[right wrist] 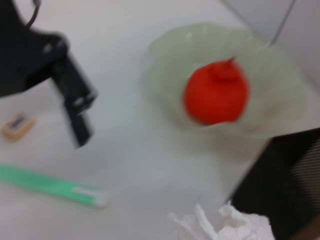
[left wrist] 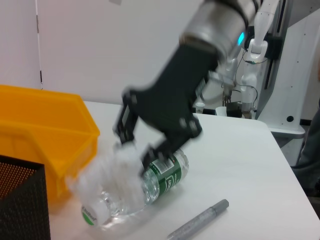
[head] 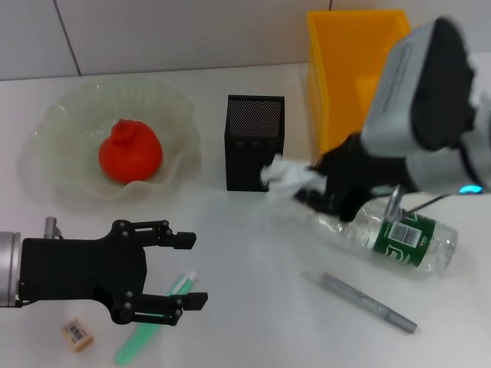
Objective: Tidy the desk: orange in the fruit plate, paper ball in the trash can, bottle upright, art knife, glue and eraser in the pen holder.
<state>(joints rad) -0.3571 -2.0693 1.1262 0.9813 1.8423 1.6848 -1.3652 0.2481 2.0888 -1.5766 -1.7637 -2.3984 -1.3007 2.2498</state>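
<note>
Right claw (head: 303,184) holds the paper ball (head: 285,175) above the desk (head: 253,261). Just left of this claw stands the pen holder (head: 254,142); behind it, the trash can (head: 349,73). The bottle (head: 395,234) lies below and right of it, the pen (head: 368,302) nearer still. The orange (head: 129,150) sits in the fruit plate (head: 61,130), behind the left claw (head: 188,270). The glue (head: 153,322) lies under that claw, the eraser (head: 77,334) beneath its body.

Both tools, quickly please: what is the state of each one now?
Left tool: open, holding nothing, above the green stick.
Right tool: shut on the paper ball, beside the pen holder.
</note>
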